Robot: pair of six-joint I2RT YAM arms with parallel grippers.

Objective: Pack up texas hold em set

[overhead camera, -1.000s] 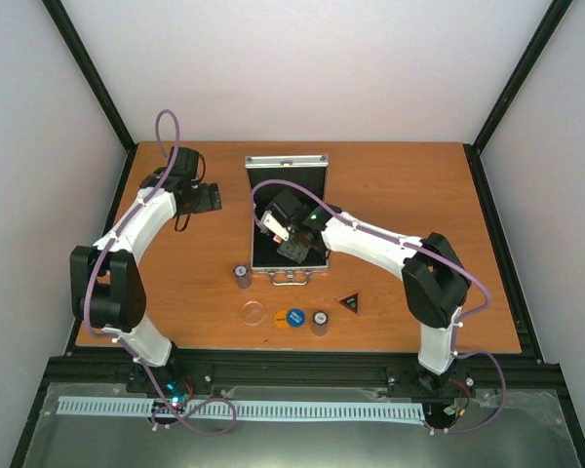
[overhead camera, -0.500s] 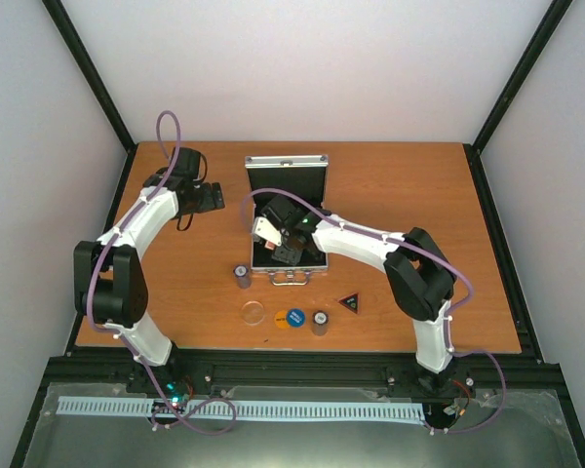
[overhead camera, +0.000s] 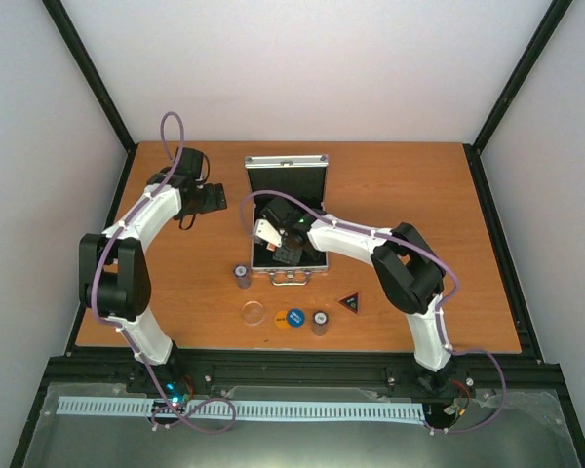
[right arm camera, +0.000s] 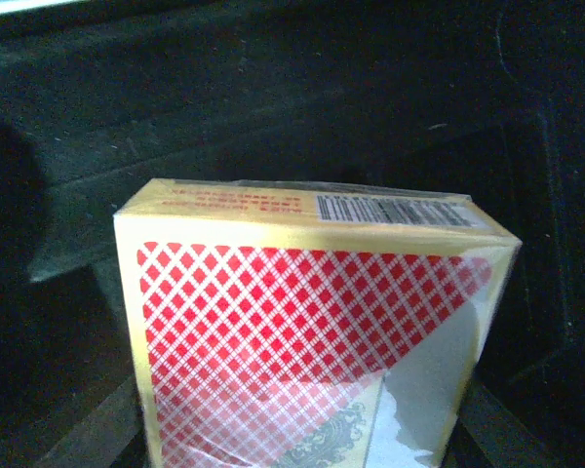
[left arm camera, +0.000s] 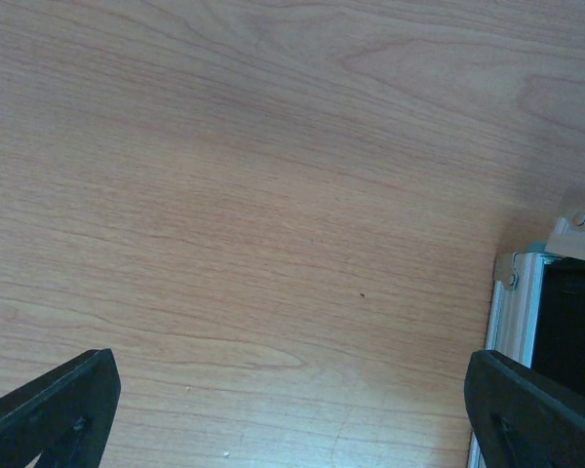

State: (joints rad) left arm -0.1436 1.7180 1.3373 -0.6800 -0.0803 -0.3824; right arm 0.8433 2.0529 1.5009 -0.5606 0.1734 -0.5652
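The silver case (overhead camera: 317, 263) lies open mid-table, its lid (overhead camera: 287, 163) standing at the far side. My right gripper (overhead camera: 276, 244) is down inside the case, shut on the red card deck (right arm camera: 312, 331), which fills the right wrist view above the black lining (right arm camera: 273, 107). Only a small red bit of the deck shows in the top view (overhead camera: 265, 232). My left gripper (overhead camera: 207, 198) is open and empty over bare wood left of the case; its fingers (left arm camera: 49, 409) stand wide apart, and the case corner (left arm camera: 526, 292) shows at the right.
In front of the case lie a chip stack (overhead camera: 242, 276), a clear disc (overhead camera: 253, 313), an orange disc (overhead camera: 281, 317), a blue disc (overhead camera: 295, 317), a second chip stack (overhead camera: 319, 322) and the black triangle (overhead camera: 350, 302).
My right arm has swung left and carried the deck a little further left and lower inside the case. The left arm has hardly moved.
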